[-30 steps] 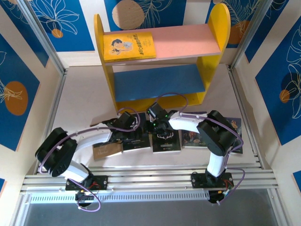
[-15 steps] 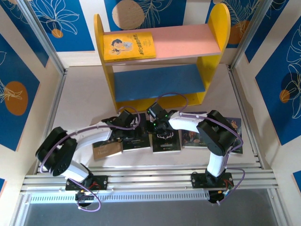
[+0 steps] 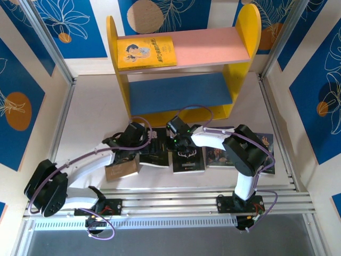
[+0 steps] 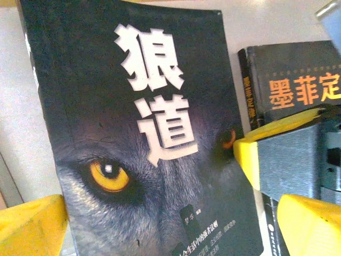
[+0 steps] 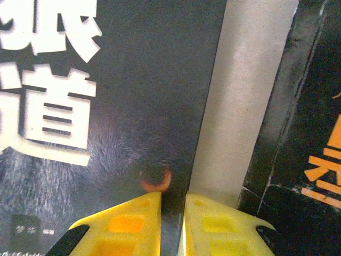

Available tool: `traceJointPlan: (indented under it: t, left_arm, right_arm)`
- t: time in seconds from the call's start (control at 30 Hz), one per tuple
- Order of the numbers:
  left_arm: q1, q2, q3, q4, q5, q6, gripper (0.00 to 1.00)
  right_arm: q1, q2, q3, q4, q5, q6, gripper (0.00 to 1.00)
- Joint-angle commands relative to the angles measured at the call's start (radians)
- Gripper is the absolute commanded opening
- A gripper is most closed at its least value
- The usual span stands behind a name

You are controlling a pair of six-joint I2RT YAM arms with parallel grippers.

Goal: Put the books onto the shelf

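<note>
The shelf (image 3: 242, 32) stood at the far side of the table (image 3: 90, 122). A yellow book (image 3: 146, 52) lay on the left end of its pink board (image 3: 213, 45), with the blue board (image 3: 181, 93) below. The books (image 3: 221, 154) were all down on the table, in a row just ahead of the arm bases: a brown one (image 3: 121, 169) at the left, then four dark ones side by side.

Both arms reached in over the second from the left, the wolf book (image 4: 149, 133), black with a yellow eye and big white characters on its cover. The right fingers (image 5: 152, 216) were nearly pressed together, pinching the right edge of that cover. From above, that edge looked lifted off the table while the rest of the book lay lower. Just to its right, across a bare strip of table, lay the orange-titled book (image 4: 290, 88).

The left fingers (image 4: 32, 226) were spread wide, one to each side of the wolf book's lower part. I could not tell whether they touched it.
</note>
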Motion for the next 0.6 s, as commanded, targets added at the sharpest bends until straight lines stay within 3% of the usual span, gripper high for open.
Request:
traceJointPlan:
  t: [0.0,0.57]
  left_arm:
    - [-0.012,0.011,-0.027,0.186,0.172,-0.030,0.98]
    - [-0.013,-0.114,-0.109,0.374,0.240,-0.154,0.96]
  right_arm:
    - [0.026,0.048,-0.009,0.066,-0.110,0.005,0.18]
    - [0.032,0.063,-0.038,0.153,-0.183,0.040,0.16]
